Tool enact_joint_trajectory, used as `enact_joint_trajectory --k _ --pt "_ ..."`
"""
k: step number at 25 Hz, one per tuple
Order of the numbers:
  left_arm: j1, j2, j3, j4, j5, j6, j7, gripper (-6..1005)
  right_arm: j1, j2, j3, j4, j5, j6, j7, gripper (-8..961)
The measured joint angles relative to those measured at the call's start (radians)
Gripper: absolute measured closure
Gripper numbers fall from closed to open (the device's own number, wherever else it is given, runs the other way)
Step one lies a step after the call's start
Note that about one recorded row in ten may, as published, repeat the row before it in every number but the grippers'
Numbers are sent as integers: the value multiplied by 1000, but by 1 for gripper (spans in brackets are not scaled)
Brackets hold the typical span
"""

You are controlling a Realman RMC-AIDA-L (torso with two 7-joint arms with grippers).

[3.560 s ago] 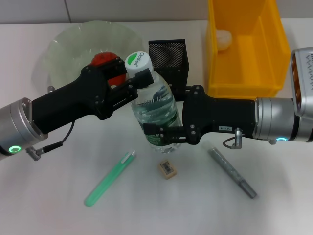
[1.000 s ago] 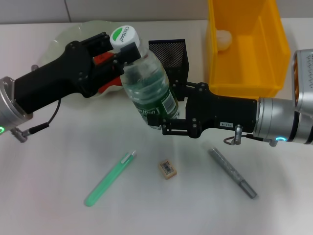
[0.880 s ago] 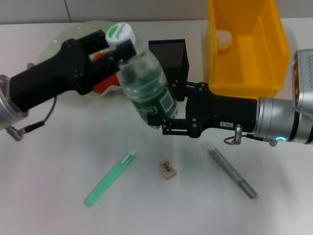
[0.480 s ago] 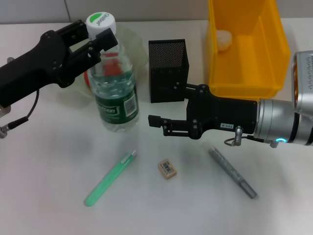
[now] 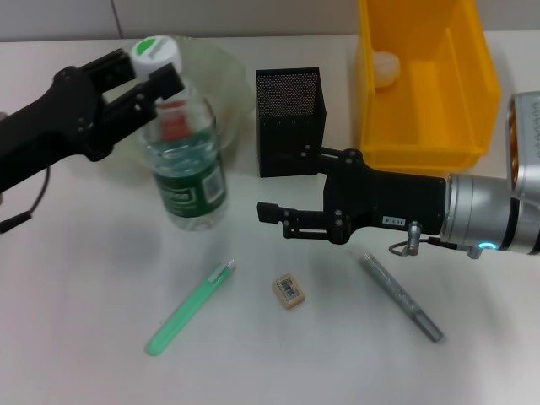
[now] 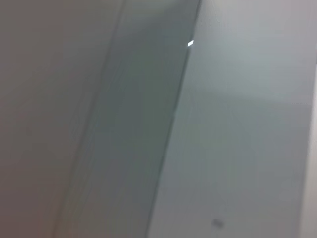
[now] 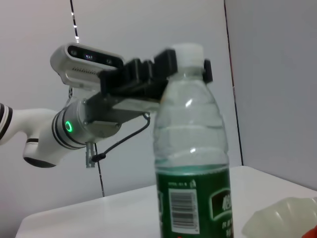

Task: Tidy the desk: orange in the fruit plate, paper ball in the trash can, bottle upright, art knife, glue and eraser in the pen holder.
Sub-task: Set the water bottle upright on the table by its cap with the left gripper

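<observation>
Clear bottle [image 5: 181, 164] upright, cap up | left gripper [image 5: 152, 72] pinching neck | right gripper [image 5: 274, 211] spread

A white desk [image 5: 76, 337] carries the fruit plate [image 5: 215, 72], pen holder [image 5: 288, 122], trash can [image 5: 422, 135], eraser [image 5: 288, 289], green art knife [image 5: 187, 308] and grey glue stick [image 5: 402, 297].

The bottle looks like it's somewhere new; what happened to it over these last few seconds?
The left gripper, clamped at the cap, carried the bottle leftward from the desk's middle and still holds it upright before the fruit plate. The right gripper let go of its base and now hangs open. The eraser, pen holder and trash can stayed put.
</observation>
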Motion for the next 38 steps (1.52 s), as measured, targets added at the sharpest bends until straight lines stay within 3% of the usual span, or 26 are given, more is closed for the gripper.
enact_joint_trajectory --k 2,5,15,18,27,30,38 --pt "8 6 0 0 1 -11 4 556 -2 0 0 0 1 0 -1 193" --pt "48 33 -17 3 2 -33 23 557 -2 0 0 0 1 -1 -1 193" --pt "126 67 -133 4 3 -44 95 556 5 0 0 -4 2 -1 -2 193" --pt "129 67 -137 2 3 -56 107 556 7 0 0 -5 3 -1 -2 193" --pt "118 33 -144 -1 0 -211 194 558 8 0 0 -2 3 1 5 193" --pt "105 13 -159 -1 -5 -281 215 558 8 0 0 -1 3 0 5 193" --pt "98 13 -166 -10 -6 -321 230 557 4 0 0 0 3 -2 7 193"
